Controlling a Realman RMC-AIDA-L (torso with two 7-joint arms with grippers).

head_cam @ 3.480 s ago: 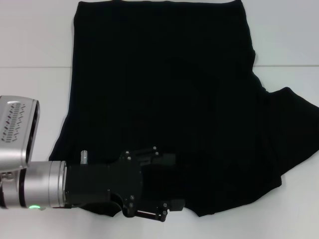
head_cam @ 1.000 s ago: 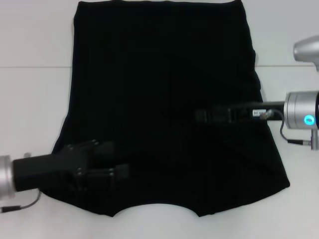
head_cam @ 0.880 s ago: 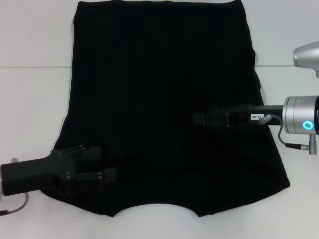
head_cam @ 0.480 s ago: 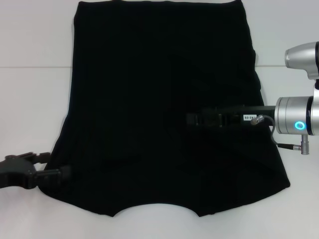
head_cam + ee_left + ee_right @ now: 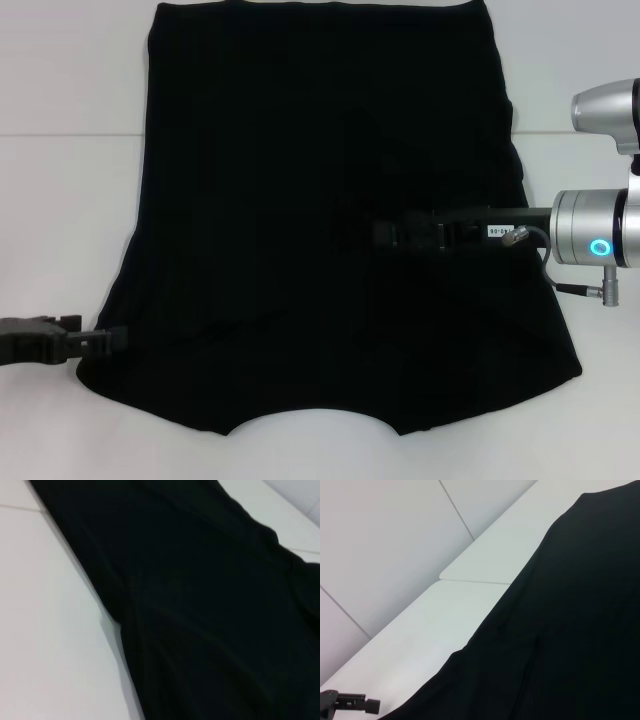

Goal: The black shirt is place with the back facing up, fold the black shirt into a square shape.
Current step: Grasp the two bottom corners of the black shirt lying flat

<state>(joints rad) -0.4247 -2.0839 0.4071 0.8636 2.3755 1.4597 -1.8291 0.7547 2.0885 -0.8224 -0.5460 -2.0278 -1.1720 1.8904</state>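
The black shirt (image 5: pixel 320 150) lies flat on the white table (image 5: pixel 60 200), with both sleeves folded in and its curved neckline at the near edge. It fills much of the left wrist view (image 5: pixel 210 605) and much of the right wrist view (image 5: pixel 570 630). My left gripper (image 5: pixel 118 340) is low at the near left, its tip just at the shirt's left edge; it also shows in the right wrist view (image 5: pixel 376 703). My right gripper (image 5: pixel 380 235) reaches in from the right, low over the middle of the shirt.
Bare white table (image 5: pixel 600 420) lies on both sides of the shirt and along the near edge. A seam line in the table (image 5: pixel 70 135) runs across behind the shirt. A white wall (image 5: pixel 380 540) stands beyond the table's left side.
The shirt's right sleeve has been folded in. My left gripper has drawn back leftward off the shirt to its left edge. My right gripper has edged further left over the shirt.
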